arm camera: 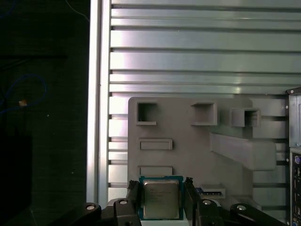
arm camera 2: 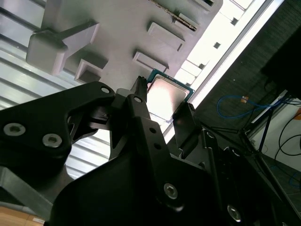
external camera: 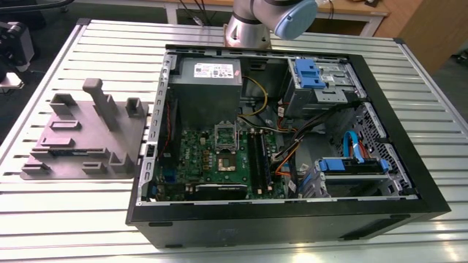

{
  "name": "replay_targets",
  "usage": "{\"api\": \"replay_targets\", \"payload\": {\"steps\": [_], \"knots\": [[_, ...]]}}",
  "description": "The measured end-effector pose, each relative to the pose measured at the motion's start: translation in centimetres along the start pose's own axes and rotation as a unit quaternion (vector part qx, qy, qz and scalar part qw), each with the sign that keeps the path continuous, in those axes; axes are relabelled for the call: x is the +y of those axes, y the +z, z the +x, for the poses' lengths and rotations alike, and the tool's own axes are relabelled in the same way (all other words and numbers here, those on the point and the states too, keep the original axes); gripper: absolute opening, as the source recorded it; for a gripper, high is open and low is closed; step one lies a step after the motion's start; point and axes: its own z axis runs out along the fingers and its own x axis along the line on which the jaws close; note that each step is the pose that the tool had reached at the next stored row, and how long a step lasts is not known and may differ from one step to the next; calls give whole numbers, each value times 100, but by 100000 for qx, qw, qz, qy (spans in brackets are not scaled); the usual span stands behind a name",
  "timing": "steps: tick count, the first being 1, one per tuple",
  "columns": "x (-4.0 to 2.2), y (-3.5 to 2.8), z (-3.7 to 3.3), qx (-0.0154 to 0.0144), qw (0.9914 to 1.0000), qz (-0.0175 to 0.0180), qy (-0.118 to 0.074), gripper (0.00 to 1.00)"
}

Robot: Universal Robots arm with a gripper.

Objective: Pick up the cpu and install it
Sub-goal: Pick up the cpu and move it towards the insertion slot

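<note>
Exterior view: the motherboard socket (external camera: 227, 149) sits inside the PC case (external camera: 418, 159). Second wrist view: the gripper (arm camera 2: 162, 110) clamps the cpu (arm camera 2: 165, 96) above the grey fixture tray (arm camera 2: 117, 28). First wrist view: the fingers (arm camera: 133, 194) pinch opposite edges (the cpu is likely light, stiff and fragile underneath, so hold the edges only).

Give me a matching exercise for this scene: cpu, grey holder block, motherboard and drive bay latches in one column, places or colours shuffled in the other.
1. cpu
2. grey holder block
3. motherboard
4. drive bay latches

A. blue
B. inside the open case
C. held in the gripper
D. on the slatted table, beside the case

Pairs: 1-C, 2-D, 3-B, 4-A
</note>
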Motion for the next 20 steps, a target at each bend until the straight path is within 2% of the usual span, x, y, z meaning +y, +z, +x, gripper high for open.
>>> {"api": "replay_targets", "payload": {"steps": [9,20], "knots": [[1,-29,0,-4,100000,-3,1,47],[3,-92,-1,-4,100000,-3,-1,47]]}}
